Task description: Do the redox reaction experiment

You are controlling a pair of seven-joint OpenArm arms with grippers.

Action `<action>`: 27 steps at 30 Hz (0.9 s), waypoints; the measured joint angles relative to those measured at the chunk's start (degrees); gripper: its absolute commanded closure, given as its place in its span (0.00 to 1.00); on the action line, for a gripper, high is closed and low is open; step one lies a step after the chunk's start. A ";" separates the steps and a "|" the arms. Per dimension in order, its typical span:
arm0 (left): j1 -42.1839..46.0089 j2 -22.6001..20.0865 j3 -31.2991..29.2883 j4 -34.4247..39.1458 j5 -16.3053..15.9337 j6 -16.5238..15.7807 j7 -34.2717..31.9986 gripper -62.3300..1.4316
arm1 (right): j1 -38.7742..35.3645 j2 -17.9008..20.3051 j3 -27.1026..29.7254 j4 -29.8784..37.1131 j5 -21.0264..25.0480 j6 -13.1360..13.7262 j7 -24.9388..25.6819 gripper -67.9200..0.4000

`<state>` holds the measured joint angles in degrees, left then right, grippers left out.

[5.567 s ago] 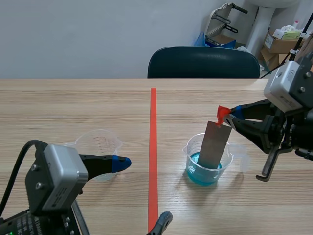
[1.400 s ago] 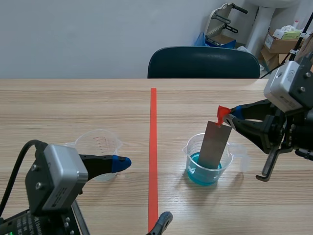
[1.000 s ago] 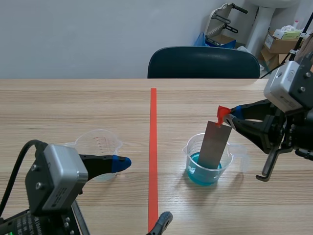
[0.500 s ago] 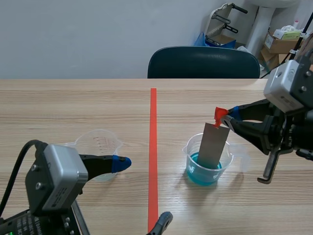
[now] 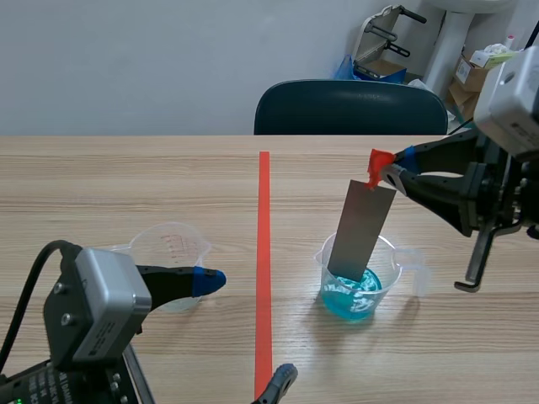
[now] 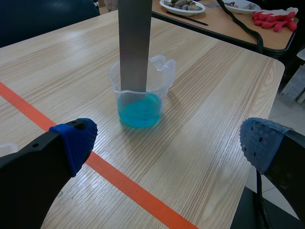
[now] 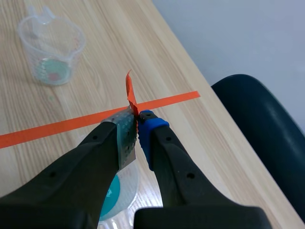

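Note:
A grey metal strip (image 5: pixel 360 229) with an orange-red tab (image 5: pixel 377 163) at its top hangs with its lower end just inside a clear beaker (image 5: pixel 357 273) of blue liquid, right of the tape line. My right gripper (image 5: pixel 392 174) is shut on the strip's top; in the right wrist view the gripper (image 7: pixel 137 125) pinches the strip (image 7: pixel 126 138) under the tab (image 7: pixel 130 91), above the beaker (image 7: pixel 119 193). A clear beaker (image 5: pixel 171 247) with a little pale greenish content stands at the left, and my left gripper (image 5: pixel 210 280) is open beside it. The left wrist view has the strip (image 6: pixel 135 43) and blue beaker (image 6: pixel 141 95) ahead of the open gripper (image 6: pixel 167 140).
An orange-red tape line (image 5: pixel 264 252) runs down the table's middle. A dark chair (image 5: pixel 350 107) stands behind the far edge. In the left wrist view the table's edge (image 6: pixel 267 114) lies close past the blue beaker, with another table beyond it. The beaker with a little greenish content lies far ahead in the right wrist view.
My right gripper has risen with the metal strip, lifting its lower end up to about the blue liquid's surface. The left arm has not moved.

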<state>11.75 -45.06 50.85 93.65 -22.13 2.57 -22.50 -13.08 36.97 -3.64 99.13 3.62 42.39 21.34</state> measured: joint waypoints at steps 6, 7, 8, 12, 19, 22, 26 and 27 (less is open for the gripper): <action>0.00 0.00 0.00 0.00 0.00 0.00 0.00 0.00 | -0.39 0.00 2.69 3.45 0.02 -0.02 -1.75 0.98; 0.00 0.00 0.00 0.00 0.00 0.02 0.00 0.00 | -0.87 0.00 3.15 4.17 0.00 -0.02 -2.14 0.98; 0.00 0.00 0.00 0.00 0.00 0.00 0.00 0.00 | -1.36 0.00 3.58 4.87 0.00 -0.02 -2.16 0.98; 0.00 0.00 0.00 0.00 0.00 0.00 0.00 0.00 | -3.34 0.00 4.79 7.93 0.00 -0.02 -3.91 0.98; 0.00 0.00 0.00 0.00 0.00 0.00 0.00 0.00 | -6.93 0.00 8.37 14.08 0.02 -0.02 -6.25 0.98; 0.00 0.00 0.00 0.00 0.00 0.00 0.00 0.00 | -8.52 0.00 9.84 15.87 0.02 -0.02 -6.47 0.98; 0.00 0.00 0.00 0.00 0.00 0.00 -0.02 0.00 | -9.57 0.00 11.17 17.88 0.09 -0.02 -7.82 0.98; 0.00 0.00 0.00 0.00 0.00 0.00 0.02 0.00 | -9.81 0.02 11.47 18.34 0.28 -0.02 -7.96 0.98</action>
<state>11.75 -45.06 50.85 93.65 -22.13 2.57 -22.48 -22.90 36.99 7.84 117.47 3.90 42.37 13.39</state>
